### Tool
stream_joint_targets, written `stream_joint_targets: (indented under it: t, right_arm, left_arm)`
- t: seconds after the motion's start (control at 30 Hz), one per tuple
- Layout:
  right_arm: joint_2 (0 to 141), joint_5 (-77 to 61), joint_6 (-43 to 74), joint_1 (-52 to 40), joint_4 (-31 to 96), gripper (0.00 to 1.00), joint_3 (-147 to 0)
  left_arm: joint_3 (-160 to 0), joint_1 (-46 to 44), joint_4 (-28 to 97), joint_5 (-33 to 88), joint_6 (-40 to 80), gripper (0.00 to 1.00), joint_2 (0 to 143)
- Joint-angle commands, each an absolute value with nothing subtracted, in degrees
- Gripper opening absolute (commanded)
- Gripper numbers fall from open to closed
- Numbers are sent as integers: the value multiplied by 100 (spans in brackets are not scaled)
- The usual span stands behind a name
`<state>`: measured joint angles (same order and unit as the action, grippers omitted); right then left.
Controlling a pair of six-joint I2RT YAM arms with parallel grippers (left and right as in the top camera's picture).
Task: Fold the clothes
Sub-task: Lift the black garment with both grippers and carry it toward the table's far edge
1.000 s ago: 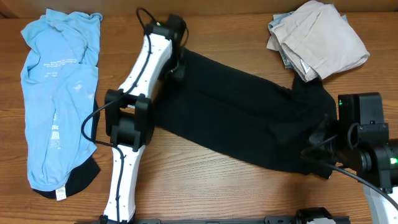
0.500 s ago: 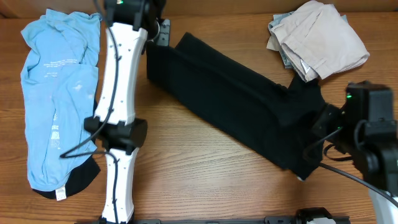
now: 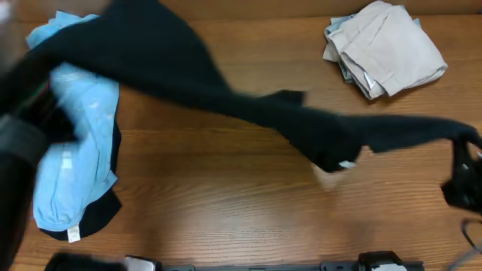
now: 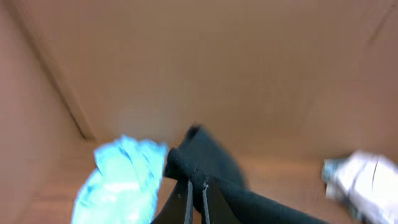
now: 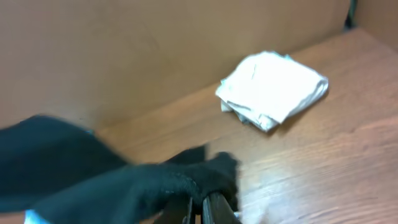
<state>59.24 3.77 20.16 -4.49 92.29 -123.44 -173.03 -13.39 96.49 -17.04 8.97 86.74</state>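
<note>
The large black garment [image 3: 248,105] is lifted off the table and stretched, blurred, from the upper left to the right edge in the overhead view. A small white tag [image 3: 346,164] hangs at its low middle. My left gripper [image 4: 196,193] is shut on one end of the black garment [image 4: 249,193]. My right gripper [image 5: 200,208] is shut on the other end [image 5: 124,180]; the right arm [image 3: 463,177] shows at the right edge. The light blue T-shirt [image 3: 75,143] lies at the left. The folded beige clothes [image 3: 384,49] lie at the back right.
A dark garment edge [image 3: 90,218] sticks out under the blue T-shirt's lower end. The left arm [image 3: 19,150] is a dark blur at the left edge. A brown wall runs along the table's back.
Both arms have lifted the black garment off the table and pulled it out to both sides; it now hangs stretched in the air, motion-blurred. The left arm moved to the far left.
</note>
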Motion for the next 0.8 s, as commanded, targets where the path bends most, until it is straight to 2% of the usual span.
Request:
stream_joint_targets:
  t: [0.0,0.23,0.5,0.63,0.77]
  right_arm:
    - [5924,421,1756,-410,9314,4,-12825]
    - [6073,421,1592,-410,9144,4,-12822]
    - [7133,419,1144,-410,8527,4,-12781]
    - [8003,368,840,-410,7900,4,-12783]
    - [8831,336,419,-410,6646,4,-12792]
  left_arm:
    - [-17216,-1308,9679,-2158,1039,4,8409]
    - [-16938,-1308,9679,-2314,1083,4,8335]
    - [-16359,-1308,9515,-2773,1140,4,9264]
    - [-16322,-1258,9080,-3063,1109,4,10012]
    - [-16322,-908,8143,-2961,950,4,10746]
